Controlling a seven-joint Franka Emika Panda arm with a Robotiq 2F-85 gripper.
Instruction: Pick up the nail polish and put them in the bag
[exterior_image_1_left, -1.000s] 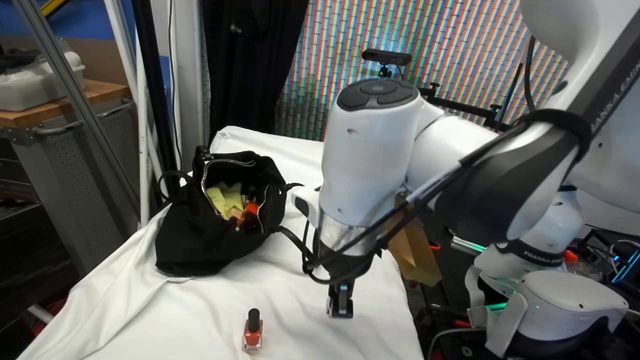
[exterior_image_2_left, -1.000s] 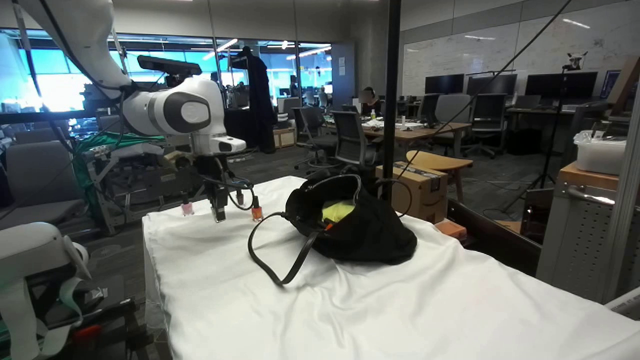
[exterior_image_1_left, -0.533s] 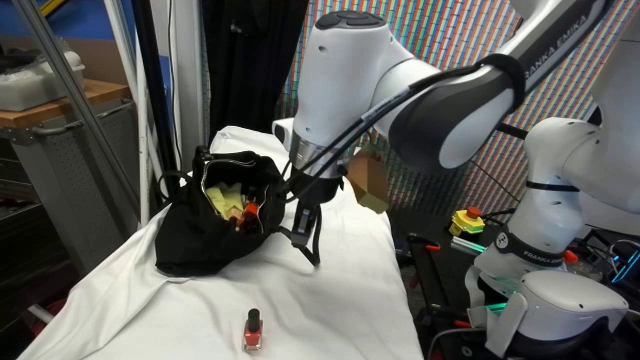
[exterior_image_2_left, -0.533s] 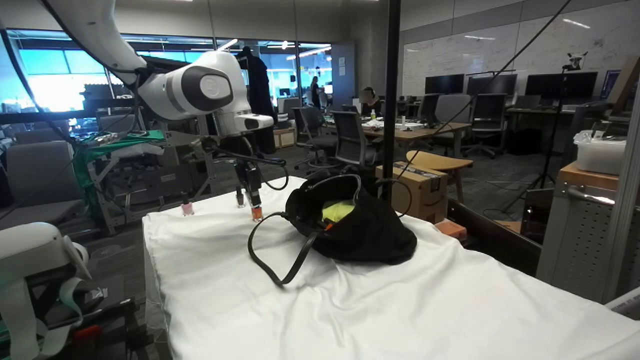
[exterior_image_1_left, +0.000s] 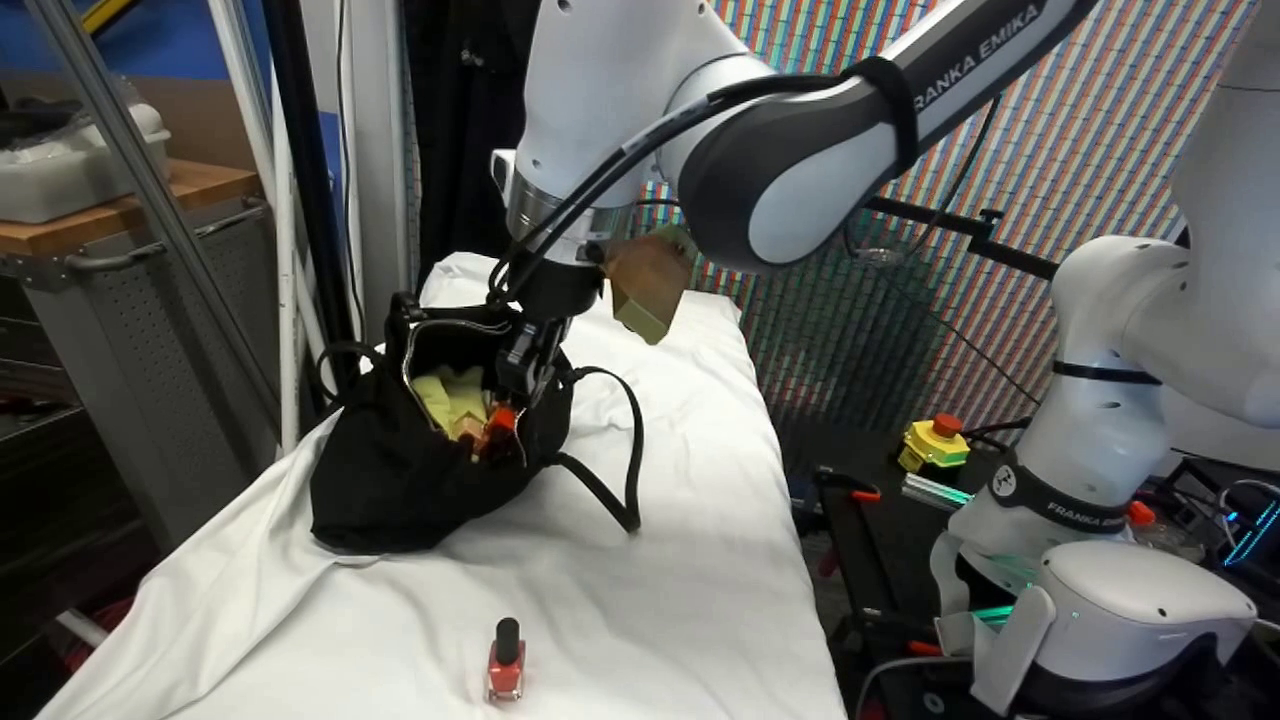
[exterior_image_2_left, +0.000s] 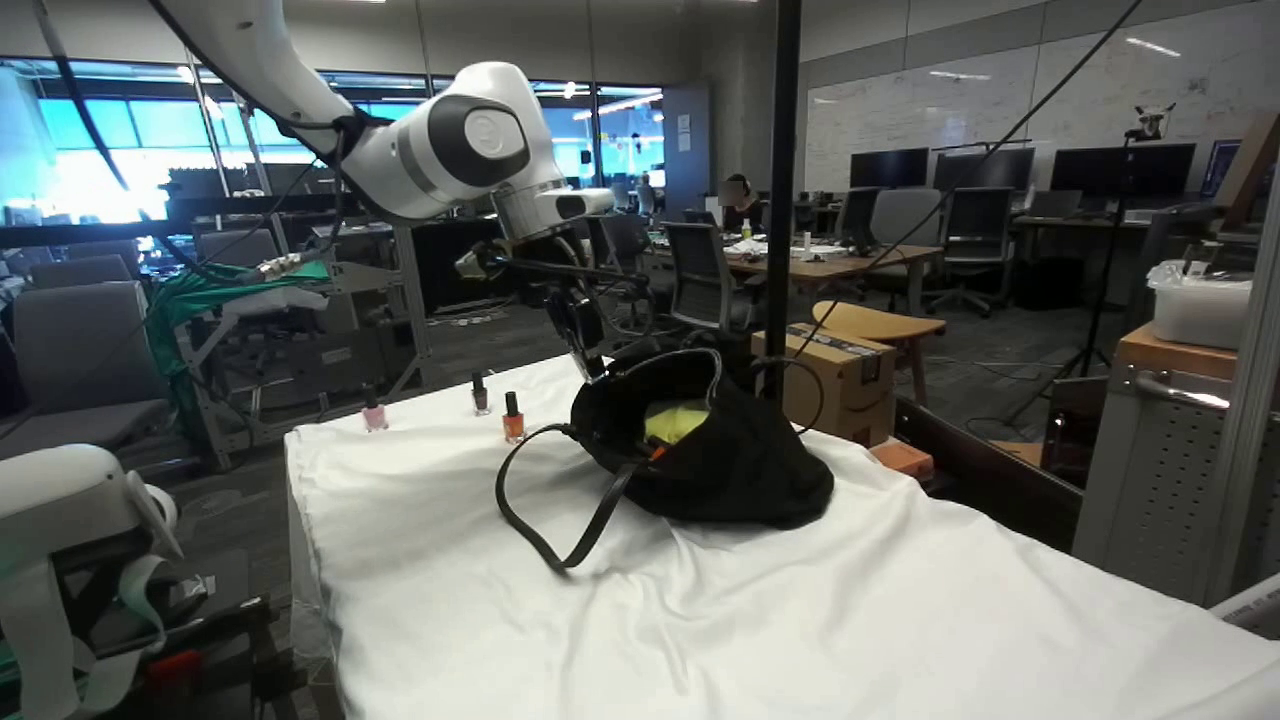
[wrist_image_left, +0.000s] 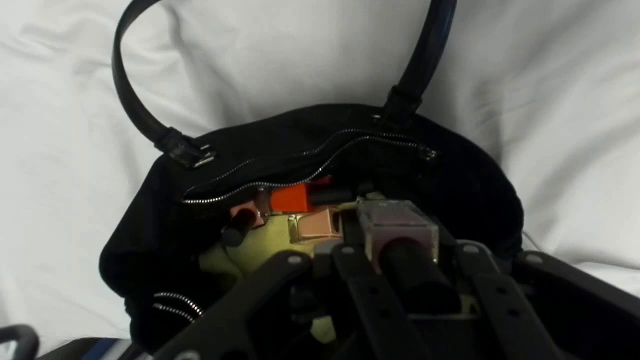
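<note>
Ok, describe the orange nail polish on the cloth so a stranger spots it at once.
In an exterior view, find the black bag on the white cloth. Picture-left of it, the orange nail polish stands upright. Unlike its neighbours, the pink bottle and the dark bottle farther from the black bag, it is orange.

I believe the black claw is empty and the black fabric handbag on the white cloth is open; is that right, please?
The claw isn't empty: the wrist view shows it gripping a boxy, black-capped glass nail polish bottle. The handbag on the white cloth is open.
</note>
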